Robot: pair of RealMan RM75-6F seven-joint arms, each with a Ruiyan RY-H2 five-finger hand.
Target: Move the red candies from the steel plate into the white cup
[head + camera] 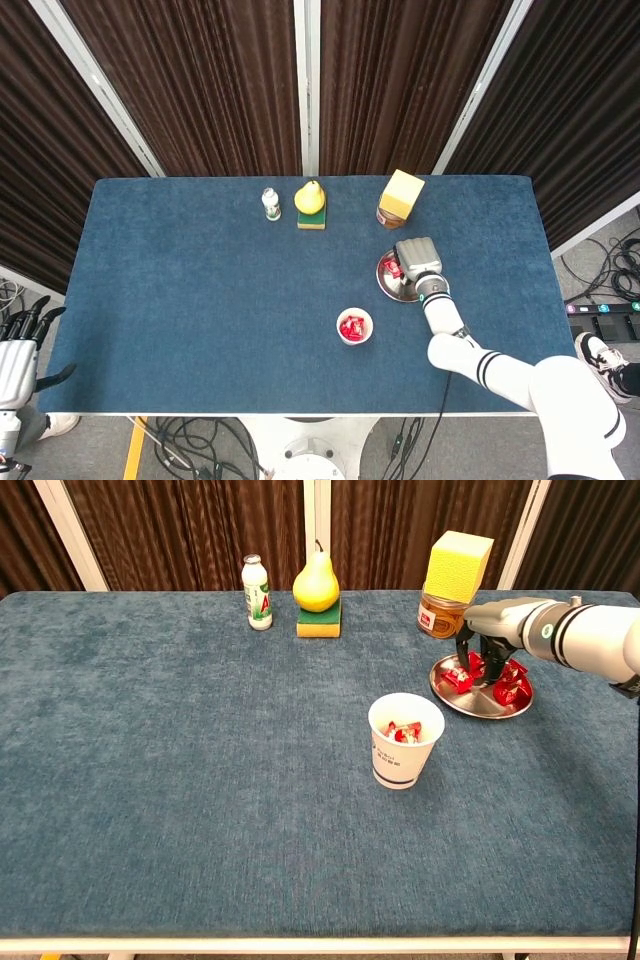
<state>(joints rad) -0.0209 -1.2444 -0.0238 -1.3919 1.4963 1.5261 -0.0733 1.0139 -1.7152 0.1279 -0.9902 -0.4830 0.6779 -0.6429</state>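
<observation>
The steel plate [478,704] lies at the right of the table with several red candies [510,689] on it. My right hand [484,640] hangs over the plate with its fingers pointing down into the candies, on either side of one candy [458,676]. Whether that candy is pinched does not show. From above, the right hand [418,258] covers most of the plate [397,287], and one candy [391,267] shows at its left edge. The white cup [404,742] stands upright in front and to the left of the plate, with red candies [403,731] inside. My left hand [15,352] hangs off the table's left side, fingers apart and empty.
Behind the plate stands a brown jar [438,614] with a yellow sponge block [459,565] on top. Further left along the back are a pear [316,581] on a green sponge [318,620] and a small white bottle [258,593].
</observation>
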